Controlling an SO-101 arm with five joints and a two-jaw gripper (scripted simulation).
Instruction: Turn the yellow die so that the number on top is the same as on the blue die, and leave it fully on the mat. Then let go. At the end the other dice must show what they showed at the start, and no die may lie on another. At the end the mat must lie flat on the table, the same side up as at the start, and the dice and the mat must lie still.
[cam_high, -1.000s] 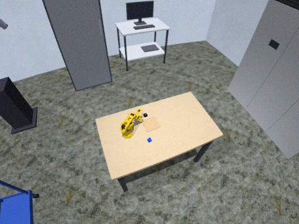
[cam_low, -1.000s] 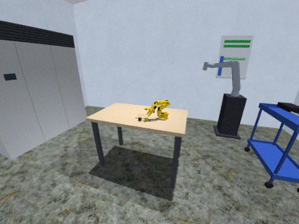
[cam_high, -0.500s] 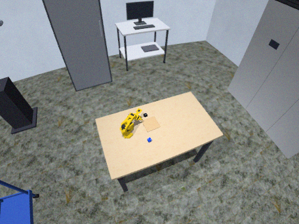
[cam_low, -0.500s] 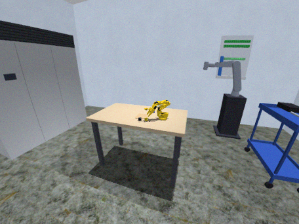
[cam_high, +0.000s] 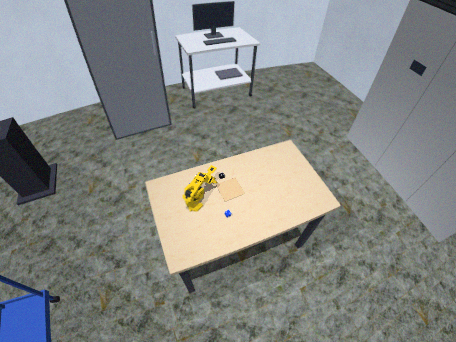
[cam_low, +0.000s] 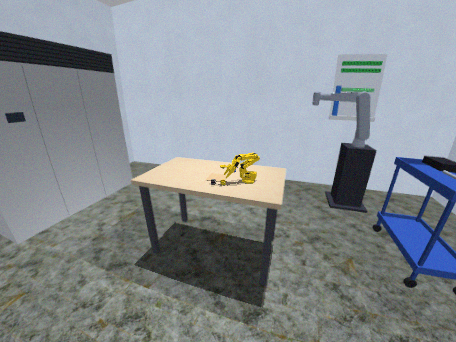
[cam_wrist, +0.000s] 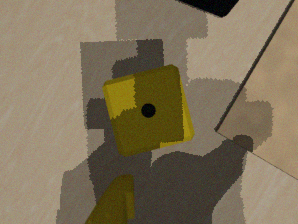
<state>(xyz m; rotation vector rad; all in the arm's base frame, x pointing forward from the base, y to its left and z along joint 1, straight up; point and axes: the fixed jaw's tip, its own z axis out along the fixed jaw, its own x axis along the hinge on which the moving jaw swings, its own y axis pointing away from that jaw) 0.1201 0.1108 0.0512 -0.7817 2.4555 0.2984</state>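
The yellow die (cam_wrist: 147, 110) lies on the bare table with one pip on top, in the arm's shadow, just left of the mat's corner (cam_wrist: 260, 125) and off the mat. My gripper hangs above it, partly open with nothing between the fingers; only one yellow finger (cam_wrist: 112, 200) shows at the lower edge of the wrist view. In the top view the gripper (cam_high: 212, 173) is at the mat's (cam_high: 231, 189) left edge, and the arm hides the yellow die. The blue die (cam_high: 228, 213) lies on the table in front of the mat; its top number is too small to read.
A black die (cam_high: 221, 175) lies on the table just behind the mat's far left corner; it also shows at the top of the wrist view (cam_wrist: 210, 5). The arm's base (cam_high: 193, 200) stands left of the mat.
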